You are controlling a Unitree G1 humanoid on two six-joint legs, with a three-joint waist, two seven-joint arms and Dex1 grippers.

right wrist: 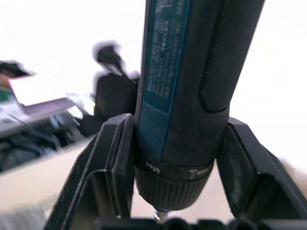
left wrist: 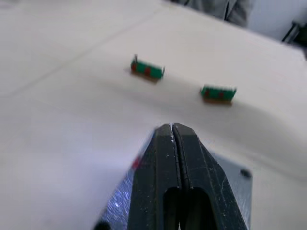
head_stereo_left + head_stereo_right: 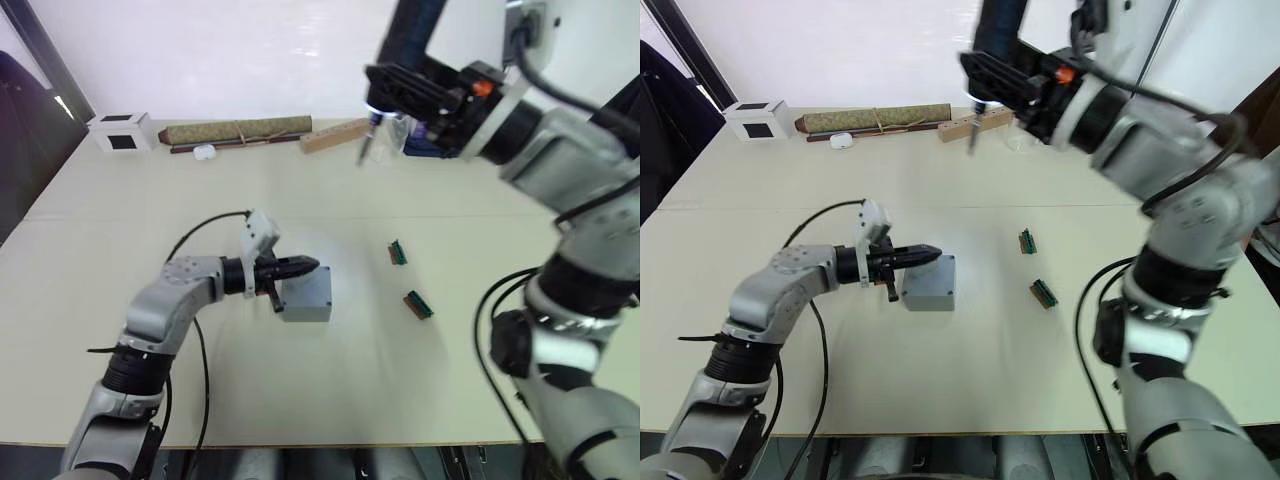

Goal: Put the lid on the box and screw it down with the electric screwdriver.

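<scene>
From the head views, the left hand [image 3: 300, 267] moves with its black fingers pressed together over the small square grey metal box [image 3: 307, 294] mid-worktop, while the right hand [image 3: 400, 95] is clamped on the black cylindrical electric screwdriver [image 3: 992, 40], raised high, bit down. In the left wrist view the closed fingers are above the grey lid [image 2: 225, 184] – a corner screw hole shows. The right wrist view shows the screwdriver gripped firmly. Best lower it – onto the right side of the worktop.
</scene>
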